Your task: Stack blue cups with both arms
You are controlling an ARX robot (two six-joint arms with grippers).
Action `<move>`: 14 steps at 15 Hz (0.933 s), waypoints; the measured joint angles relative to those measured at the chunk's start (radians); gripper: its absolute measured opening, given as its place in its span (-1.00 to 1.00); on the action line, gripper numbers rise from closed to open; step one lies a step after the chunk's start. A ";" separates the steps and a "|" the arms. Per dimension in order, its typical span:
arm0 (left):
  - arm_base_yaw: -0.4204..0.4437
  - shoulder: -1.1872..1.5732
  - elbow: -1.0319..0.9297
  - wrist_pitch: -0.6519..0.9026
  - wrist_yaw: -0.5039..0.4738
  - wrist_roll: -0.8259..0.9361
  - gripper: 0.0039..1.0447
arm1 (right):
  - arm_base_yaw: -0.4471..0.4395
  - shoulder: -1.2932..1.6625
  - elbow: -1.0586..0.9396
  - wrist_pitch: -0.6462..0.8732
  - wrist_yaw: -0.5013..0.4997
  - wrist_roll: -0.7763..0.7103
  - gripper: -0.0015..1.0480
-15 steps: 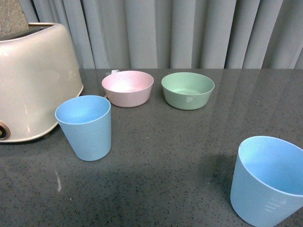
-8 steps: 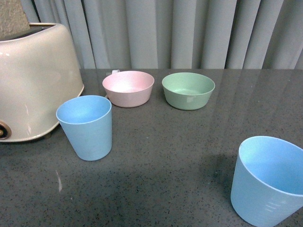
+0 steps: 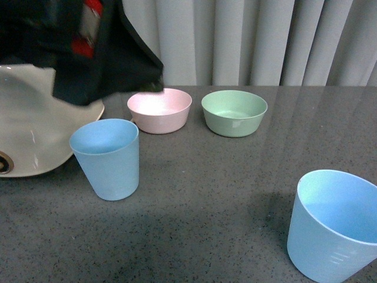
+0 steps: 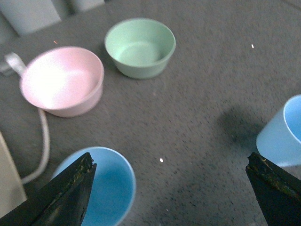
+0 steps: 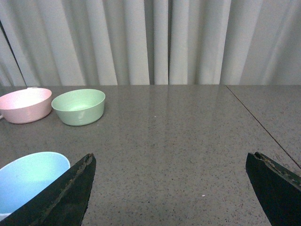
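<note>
One blue cup (image 3: 106,158) stands upright at the left of the dark table, beside the toaster. The other blue cup (image 3: 334,224) stands upright at the near right corner. My left arm (image 3: 88,47) fills the upper left of the front view, above the left cup. In the left wrist view the left gripper (image 4: 171,176) is open and empty, one finger over the rim of the left blue cup (image 4: 106,186), with the other blue cup (image 4: 282,134) at the picture's edge. My right gripper (image 5: 171,181) is open over bare table beside its blue cup (image 5: 28,181).
A pink bowl (image 3: 159,109) and a green bowl (image 3: 234,112) sit side by side at the back of the table (image 3: 224,194). A cream toaster (image 3: 29,141) stands at the far left, its white cord (image 4: 43,141) trailing near the pink bowl. Grey curtains hang behind.
My left arm has come into the front view at the upper left, above the toaster and left cup. The cups and bowls have not moved.
</note>
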State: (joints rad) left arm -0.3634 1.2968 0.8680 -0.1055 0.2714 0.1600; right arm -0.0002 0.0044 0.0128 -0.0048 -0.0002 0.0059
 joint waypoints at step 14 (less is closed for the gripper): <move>-0.019 0.255 0.048 -0.065 -0.118 0.246 0.74 | 0.000 0.000 0.000 0.000 0.000 0.000 0.87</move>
State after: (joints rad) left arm -0.3824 1.5520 0.9165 -0.1707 0.1532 0.4065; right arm -0.0002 0.0044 0.0128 -0.0048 -0.0002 0.0059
